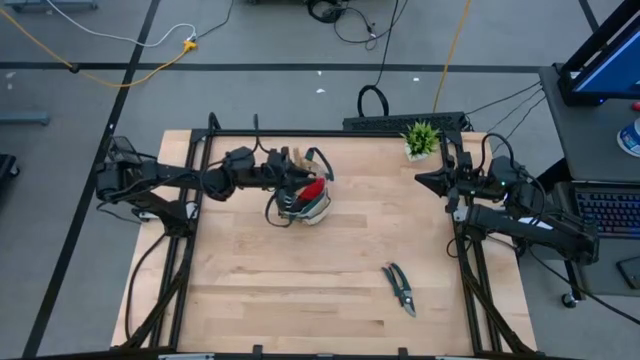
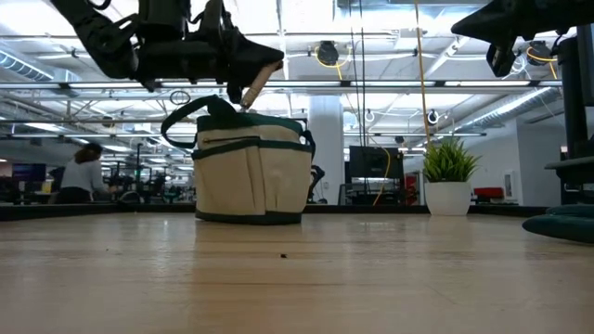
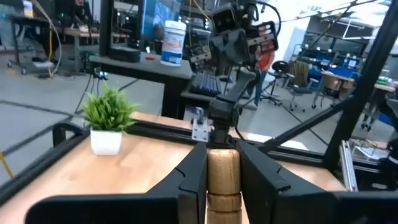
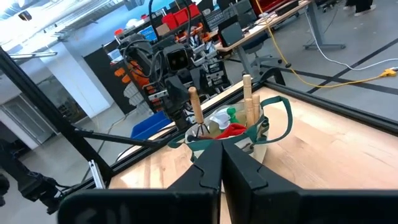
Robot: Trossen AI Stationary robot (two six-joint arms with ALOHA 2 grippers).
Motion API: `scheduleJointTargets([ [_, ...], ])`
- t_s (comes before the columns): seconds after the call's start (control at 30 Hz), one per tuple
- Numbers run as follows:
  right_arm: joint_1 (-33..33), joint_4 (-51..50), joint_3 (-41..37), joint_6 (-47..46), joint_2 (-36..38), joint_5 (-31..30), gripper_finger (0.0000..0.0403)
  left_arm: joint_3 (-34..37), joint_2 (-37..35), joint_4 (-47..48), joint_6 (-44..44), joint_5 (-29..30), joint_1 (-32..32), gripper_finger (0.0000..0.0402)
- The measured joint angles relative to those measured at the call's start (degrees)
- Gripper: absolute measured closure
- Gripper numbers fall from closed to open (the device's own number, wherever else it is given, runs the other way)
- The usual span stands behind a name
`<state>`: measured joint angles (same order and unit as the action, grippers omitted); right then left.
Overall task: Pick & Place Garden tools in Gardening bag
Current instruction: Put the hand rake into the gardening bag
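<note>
1 gardening bag [image 1: 310,200] stands on table [image 1: 300,290], landmark for the rest. Left gripper [image 1: 292,163] hovers just above bag's rim, fingers clamped on 1 wooden tool handle [image 3: 222,177]. In bag: 3 more wooden handles [image 4: 251,99] sticking up, 1 red glove [image 4: 235,129], 1 green spray bottle [image 4: 231,114]. 1 pair pruning shears [image 1: 400,288] lies flat, well apart from bag, nearer table's front edge. 1 potted plant [image 1: 421,139] at back edge, right of bag. Right gripper [image 1: 422,180] waits right of bag, near plant, fingers closed, empty.
</note>
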<state>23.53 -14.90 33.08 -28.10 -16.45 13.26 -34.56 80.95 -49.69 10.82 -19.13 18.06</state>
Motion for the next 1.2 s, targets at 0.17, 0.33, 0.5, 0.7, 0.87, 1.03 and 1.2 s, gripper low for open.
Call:
scheduleJointTargets([
  [0.17, 0.0, 0.0, 0.0, -1.2, 0.0, 0.0, 0.0403, 0.8, 0.0, -0.2, -3.0, 0.8, 0.9, 0.0333],
  [0.33, 0.0, 0.0, 0.0, -1.7, 0.0, 0.0, 0.0403, 2.1, 0.0, -0.4, -4.1, 0.8, 2.8, 0.0333],
  [0.5, 0.0, 0.0, 0.0, -1.4, 0.0, 0.0, 0.0403, 2.9, 0.0, -2.1, -4.3, 0.5, 2.9, 0.0333],
  [0.7, 0.0, 0.0, 0.0, -1.1, 0.0, -1.6, 0.0403, 3.0, 0.1, -4.7, -5.4, 0.7, 1.2, 0.0333],
  [0.87, 0.0, 0.0, 0.0, -1.2, 0.0, -1.5, 0.0403, 3.0, 0.1, -4.8, -6.5, 1.5, 0.4, 0.0333],
  [1.03, 0.0, 0.0, 0.0, -1.2, 0.0, -1.5, 0.0403, 3.0, 0.4, -4.0, -7.5, 1.8, 0.2, 0.0333],
  [1.2, 0.0, 0.0, 0.0, -1.2, 0.0, -1.5, 0.0403, 4.0, 1.1, -4.7, -7.5, 3.0, 0.2, 0.0333],
])
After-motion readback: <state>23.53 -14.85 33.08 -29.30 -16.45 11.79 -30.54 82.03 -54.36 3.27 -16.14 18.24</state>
